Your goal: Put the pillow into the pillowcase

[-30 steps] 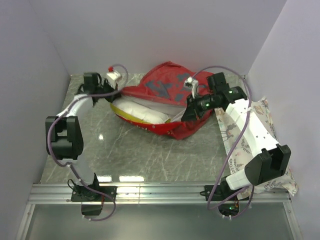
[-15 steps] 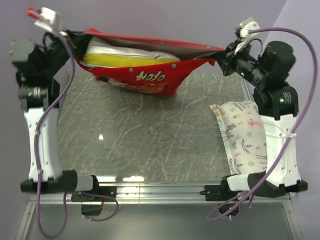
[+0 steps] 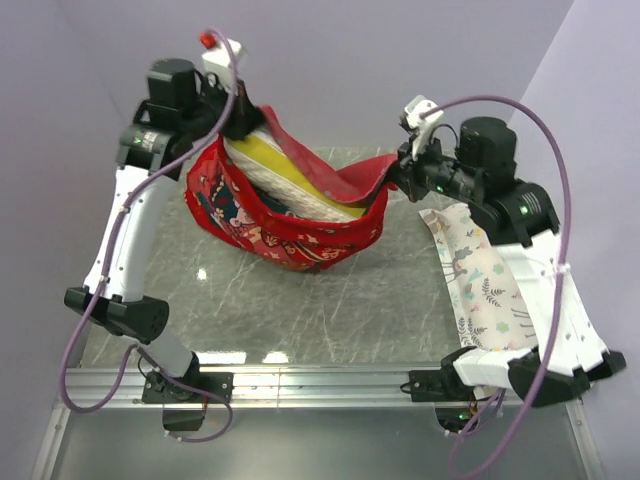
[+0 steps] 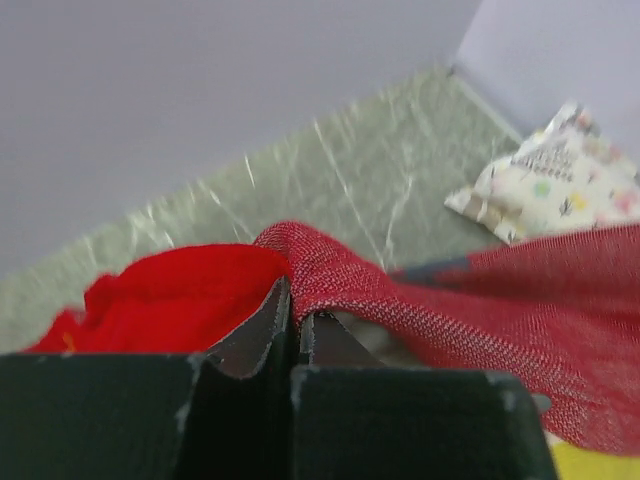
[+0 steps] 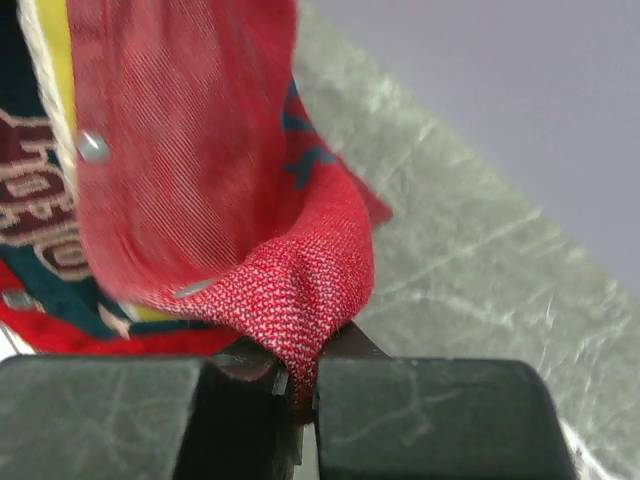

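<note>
pillowcase (image 3: pixel 285 238) mouth edges pinched, pillow (image 3: pixel 292 188) protruding

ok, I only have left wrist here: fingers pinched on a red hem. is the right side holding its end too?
Observer: Yes. The right fingers are shut on the opposite corner of the pillowcase.
Operator: pillow in or out?
Observer: In. From the top view, the pillow lies inside the sagging pillowcase, and its yellow strip shows at the open mouth.
Operator: is it off the table?
Observer: It hangs from its two raised corners. I can't tell whether its bottom clears the table.
</note>
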{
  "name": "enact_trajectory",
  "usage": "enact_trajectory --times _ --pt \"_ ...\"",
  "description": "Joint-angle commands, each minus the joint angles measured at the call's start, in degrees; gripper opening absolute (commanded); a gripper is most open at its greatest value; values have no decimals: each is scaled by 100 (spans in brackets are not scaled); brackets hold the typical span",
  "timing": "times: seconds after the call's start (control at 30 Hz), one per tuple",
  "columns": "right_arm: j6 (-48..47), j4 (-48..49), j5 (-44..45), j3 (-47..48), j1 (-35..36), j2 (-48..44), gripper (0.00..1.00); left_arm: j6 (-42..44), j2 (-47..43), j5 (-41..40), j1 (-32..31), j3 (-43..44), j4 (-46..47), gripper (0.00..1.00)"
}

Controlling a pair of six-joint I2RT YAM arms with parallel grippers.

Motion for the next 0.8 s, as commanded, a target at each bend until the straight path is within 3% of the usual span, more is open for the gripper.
enact_trajectory --times 0.0,0.03,0.13,0.2,0.27,0.3,0.37,0.4,0.53,0.57,0.6,0.67,0.77 --pt "-261 120 497 721 5 165 0 77 -887 -425 -282 -487 -114 1" --pt "-270 137 576 766 5 192 0 24 -951 -549 -317 -1100 -225 1" --pt "-341 207 812 749 5 271 0 -231 -803 -1171 -291 -1579 -873 0" --pt "-393 260 980 740 -3 350 0 -363 -907 -1760 -37 -1825 -825 0" --pt "-411 260 1069 749 -4 411 0 -389 -1083 -1597 523 -2169 -508 1" --pt "-411 243 1043 766 -4 438 0 -372 -1110 -1126 683 -2178 -516 15" --pt "-359 182 955 863 -12 525 0 -188 -979 -929 895 -1933 -804 24" --pt "-341 146 937 906 -12 578 0 -40 -761 -771 896 -1619 -963 34" --pt "-306 40 937 1109 -12 737 0 847 -451 -462 1088 -1019 -1772 47" --pt "-297 58 928 1100 -4 728 0 971 -460 -532 1107 -992 -1904 45" --pt "-297 67 911 1091 -12 728 0 1042 -477 -619 1133 -1035 -1887 36" --pt "-288 6 850 1153 -4 781 0 1175 -495 -875 1299 -1001 -1887 37" --pt "-227 -91 648 1311 -3 895 0 1464 -547 -463 1467 -623 -1984 64"
